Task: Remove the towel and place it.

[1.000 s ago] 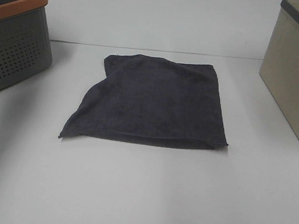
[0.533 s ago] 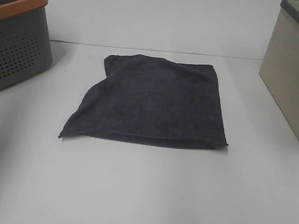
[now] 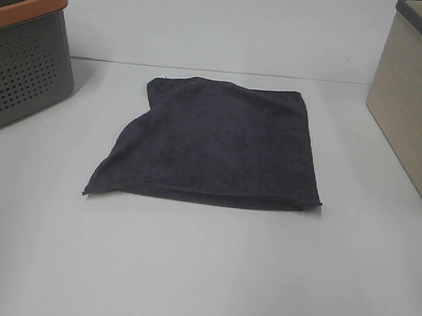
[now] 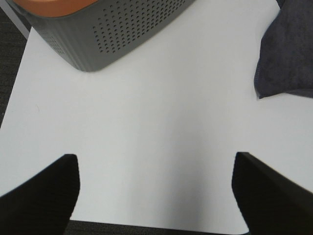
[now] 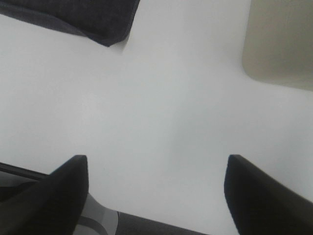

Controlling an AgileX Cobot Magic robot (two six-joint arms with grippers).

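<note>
The towel (image 3: 216,145) lies flat on the white table (image 3: 198,277), between the grey basket (image 3: 17,62) and the beige bin (image 3: 420,112). The left hand (image 4: 155,193) and the right hand (image 5: 156,193) both hover with fingers spread apart, holding nothing.

this looks like a robot test bench in a lab rather than a home: a bare white table (image 3: 198,277) with another white tabletop behind it, staged with only a few props, a grey perforated basket (image 3: 16,70) with an orange rim, a beige fabric bin (image 3: 420,112) and a dark towel (image 3: 216,147) laid flat.
</note>
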